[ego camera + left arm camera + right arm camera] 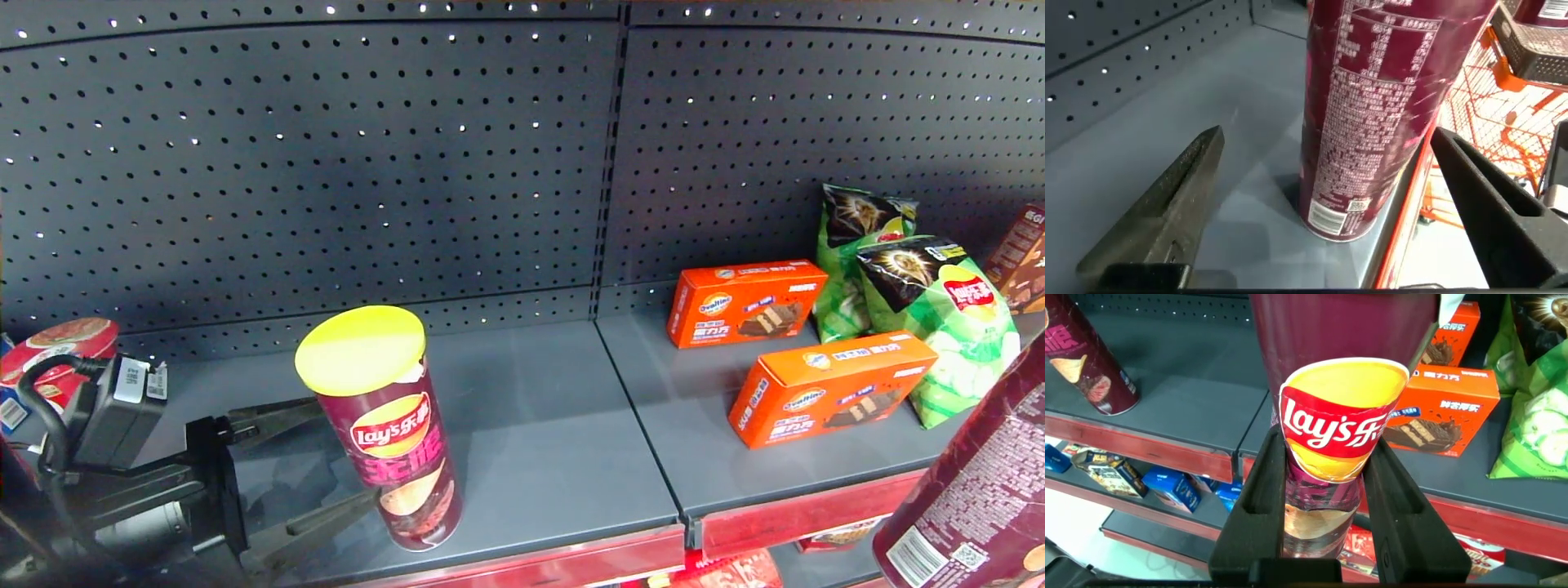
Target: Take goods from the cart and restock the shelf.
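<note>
- Maroon chip can [971, 490], barcode and fine print on its side, is clamped in the right jaws just off the shelf's [531, 425] front right edge.
- Second chip can [384, 433], with a yellow lid and a red-and-yellow logo, stands upright near the front left edge.
- The left jaws are spread wide on either side of it, gripping nothing.

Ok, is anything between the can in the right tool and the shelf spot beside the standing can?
Nothing visible blocks the held can. The shelf is bare between the standing can and the nearest orange box.
</note>
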